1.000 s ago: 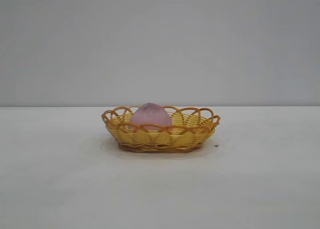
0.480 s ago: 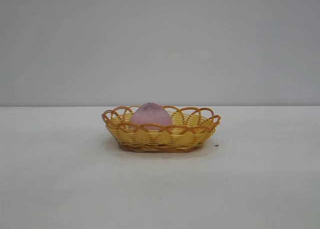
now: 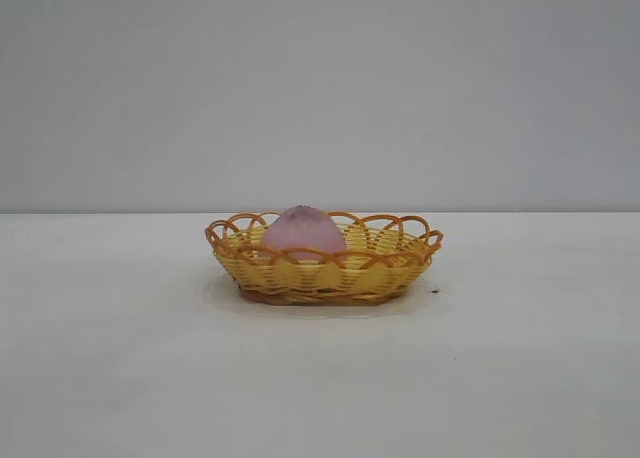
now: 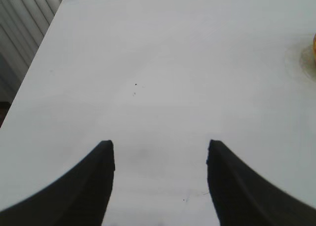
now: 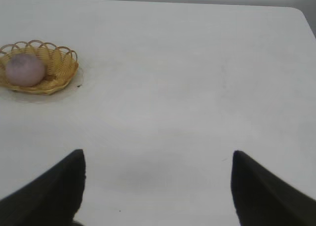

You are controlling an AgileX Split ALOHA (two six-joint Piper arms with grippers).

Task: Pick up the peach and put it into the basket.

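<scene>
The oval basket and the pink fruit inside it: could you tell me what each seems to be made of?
Shallow yellow oval basket: woven wicker or plastic strand, judging by its open orange-brown looped rim. Dusty pink domed peach: matte, uniform surface, possibly foam or plastic; cannot tell for sure.

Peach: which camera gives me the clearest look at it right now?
The exterior view: the peach sits close and centred inside the basket. The right wrist view shows it farther off, in the basket near the frame's edge. The left wrist view shows no peach, only a sliver of basket.
</scene>
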